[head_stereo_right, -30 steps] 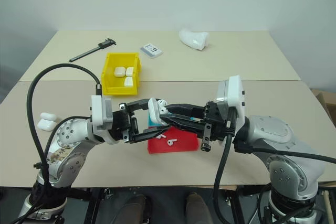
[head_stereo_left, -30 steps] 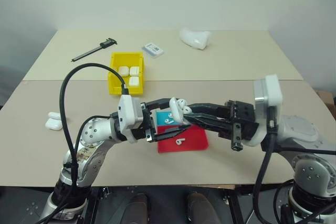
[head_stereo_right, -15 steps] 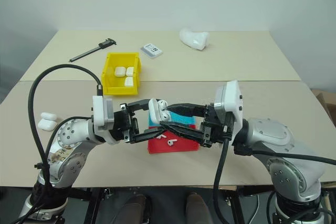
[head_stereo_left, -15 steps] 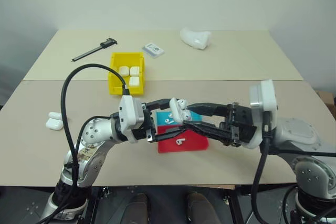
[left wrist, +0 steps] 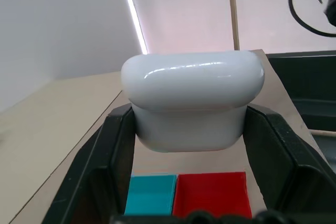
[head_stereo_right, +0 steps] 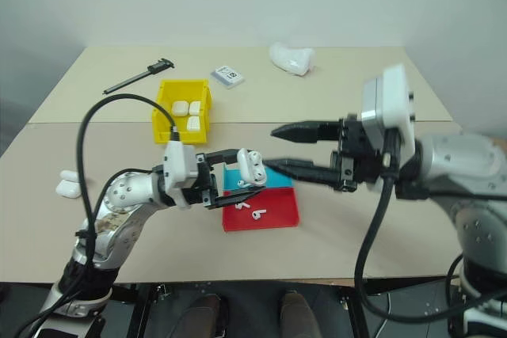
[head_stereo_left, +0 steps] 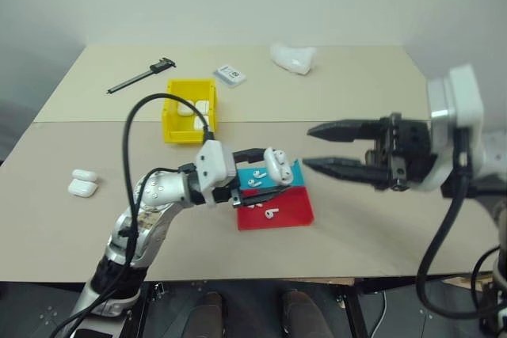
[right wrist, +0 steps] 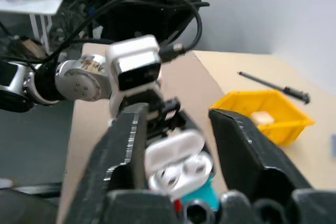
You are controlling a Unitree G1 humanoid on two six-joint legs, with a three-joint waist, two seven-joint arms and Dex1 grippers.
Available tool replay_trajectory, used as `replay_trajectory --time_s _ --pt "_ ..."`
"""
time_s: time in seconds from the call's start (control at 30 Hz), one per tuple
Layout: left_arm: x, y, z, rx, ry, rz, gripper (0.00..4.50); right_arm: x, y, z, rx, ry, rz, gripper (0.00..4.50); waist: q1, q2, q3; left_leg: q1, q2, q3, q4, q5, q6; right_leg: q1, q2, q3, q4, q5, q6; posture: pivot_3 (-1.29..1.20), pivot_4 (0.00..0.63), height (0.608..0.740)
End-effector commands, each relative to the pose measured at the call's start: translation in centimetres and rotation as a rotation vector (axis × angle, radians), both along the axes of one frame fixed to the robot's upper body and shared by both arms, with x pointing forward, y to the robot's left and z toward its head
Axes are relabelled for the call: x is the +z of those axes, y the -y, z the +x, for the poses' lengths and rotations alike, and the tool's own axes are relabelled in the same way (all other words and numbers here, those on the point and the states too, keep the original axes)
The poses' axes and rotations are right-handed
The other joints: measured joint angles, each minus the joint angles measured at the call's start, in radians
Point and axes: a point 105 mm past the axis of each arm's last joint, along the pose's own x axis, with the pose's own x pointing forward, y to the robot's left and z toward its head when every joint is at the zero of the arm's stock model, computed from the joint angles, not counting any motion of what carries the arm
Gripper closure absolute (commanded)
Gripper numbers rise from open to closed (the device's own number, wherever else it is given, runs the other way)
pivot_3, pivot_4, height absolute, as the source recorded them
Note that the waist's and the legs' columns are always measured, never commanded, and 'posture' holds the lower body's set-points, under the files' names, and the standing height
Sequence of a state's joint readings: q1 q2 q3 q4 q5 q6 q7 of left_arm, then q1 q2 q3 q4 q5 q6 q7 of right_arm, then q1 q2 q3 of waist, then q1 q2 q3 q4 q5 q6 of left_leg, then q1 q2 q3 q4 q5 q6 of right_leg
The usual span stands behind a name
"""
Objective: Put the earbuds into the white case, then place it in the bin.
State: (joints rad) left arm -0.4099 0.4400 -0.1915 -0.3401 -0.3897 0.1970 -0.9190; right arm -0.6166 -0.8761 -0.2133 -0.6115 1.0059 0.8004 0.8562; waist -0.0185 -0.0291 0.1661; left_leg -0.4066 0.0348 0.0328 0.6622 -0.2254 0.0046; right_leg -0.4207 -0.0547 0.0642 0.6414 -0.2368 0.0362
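My left gripper is shut on the white case and holds it well above the tray. The case's lid stands up, and the right wrist view shows two earbuds seated in it. In the left wrist view the case sits clamped between both fingers. My right gripper hangs open and empty in the air, to the right of the case and apart from it. Four loose earbuds lie on the tray. The yellow bin stands behind my left arm with white cases inside.
The red and blue tray lies under the held case. One more white case rests open at the left of the table. A caliper, a printed card and a white plastic wad lie at the back.
My right gripper has let go at the case, opened, and drawn back to the right and upward. The left gripper keeps its hold on the case and has shifted slightly.
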Motion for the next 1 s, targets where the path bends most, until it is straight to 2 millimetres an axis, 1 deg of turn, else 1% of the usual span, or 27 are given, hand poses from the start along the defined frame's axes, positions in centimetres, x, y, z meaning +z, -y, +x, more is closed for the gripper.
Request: replay_trajectory --time_s 0.03,0.13,0.17,0.27,0.4,0.47,0.57,0.77,0.9,1.0 --pt "0.7 1.1 0.0 -0.036 0.058 0.020 1.73 0.3 -1.1 0.8 0.000 -0.011 -0.070 3.30 0.000 0.000 0.000 -0.001 0.000 0.000 0.000 0.000 0.000 -0.001 0.000 0.000 0.000 0.000 0.000 0.00 0.150 0.740" --pt "1.2 1.6 0.1 -0.045 0.071 -0.007 1.73 -0.4 -1.7 1.5 -0.024 -0.002 -0.178 4.28 0.003 0.000 0.000 -0.002 0.000 0.000 0.000 0.000 0.000 -0.002 -0.001 0.000 0.000 0.000 0.000 0.00 0.150 0.740" --pt "1.3 1.7 0.1 -0.043 0.071 -0.011 1.73 -0.6 -1.9 1.7 -0.035 0.003 -0.202 4.47 0.003 0.000 0.000 -0.003 -0.001 0.000 0.000 0.000 0.000 -0.002 -0.001 0.000 -0.001 0.000 0.000 0.00 0.150 0.740" --pt "1.6 1.9 0.1 -0.043 0.087 -0.016 1.73 -0.8 -2.2 2.0 -0.047 0.036 -0.230 4.47 0.006 0.000 0.000 -0.004 -0.001 0.000 0.000 0.000 0.000 -0.003 -0.002 0.000 -0.002 0.000 0.001 0.00 0.150 0.740" --pt "1.9 2.1 -0.1 -0.041 0.092 -0.018 1.73 -1.1 -2.7 1.7 -0.027 0.080 -0.270 4.47 0.006 0.000 0.000 -0.005 -0.001 0.000 0.000 0.000 0.000 -0.003 -0.002 0.000 -0.002 0.000 0.001 0.00 0.150 0.740" --pt "1.9 2.2 -0.1 -0.040 0.100 -0.020 1.73 -1.5 -2.9 1.7 -0.027 0.113 -0.306 4.47 0.006 0.000 0.000 -0.005 -0.001 0.000 0.000 0.000 0.000 -0.003 -0.002 0.000 -0.002 0.001 0.001 0.00 0.150 0.740" --pt "1.5 2.2 0.1 -0.032 0.095 0.027 1.73 -1.9 -3.1 1.6 -0.023 0.158 -0.340 4.47 0.005 0.000 0.000 -0.004 -0.001 0.000 0.000 0.000 0.000 -0.003 -0.002 0.000 -0.001 0.000 0.001 0.00 0.150 0.740" --pt "1.8 2.6 -0.2 -0.033 0.122 -0.002 1.73 -3.1 -3.3 1.6 -0.028 0.210 -0.413 4.47 0.005 0.000 0.000 -0.004 -0.001 0.000 0.000 0.000 0.000 -0.003 -0.002 0.000 -0.001 0.000 0.001 0.00 0.150 0.740" --pt "2.3 2.2 -0.4 -0.032 0.124 -0.035 1.73 -3.8 -2.6 2.8 -0.090 0.223 -0.475 4.47 0.004 0.000 0.000 -0.004 -0.001 0.000 0.000 0.000 0.000 -0.003 -0.002 0.000 -0.001 0.001 0.001 0.00 0.150 0.740" --pt "2.3 1.8 -0.2 -0.021 0.118 -0.039 1.73 -3.7 -2.0 3.2 -0.111 0.216 -0.482 4.47 0.004 0.000 0.000 -0.004 -0.001 0.000 0.000 0.000 0.000 -0.003 -0.002 0.000 -0.001 0.001 0.001 0.00 0.150 0.740"
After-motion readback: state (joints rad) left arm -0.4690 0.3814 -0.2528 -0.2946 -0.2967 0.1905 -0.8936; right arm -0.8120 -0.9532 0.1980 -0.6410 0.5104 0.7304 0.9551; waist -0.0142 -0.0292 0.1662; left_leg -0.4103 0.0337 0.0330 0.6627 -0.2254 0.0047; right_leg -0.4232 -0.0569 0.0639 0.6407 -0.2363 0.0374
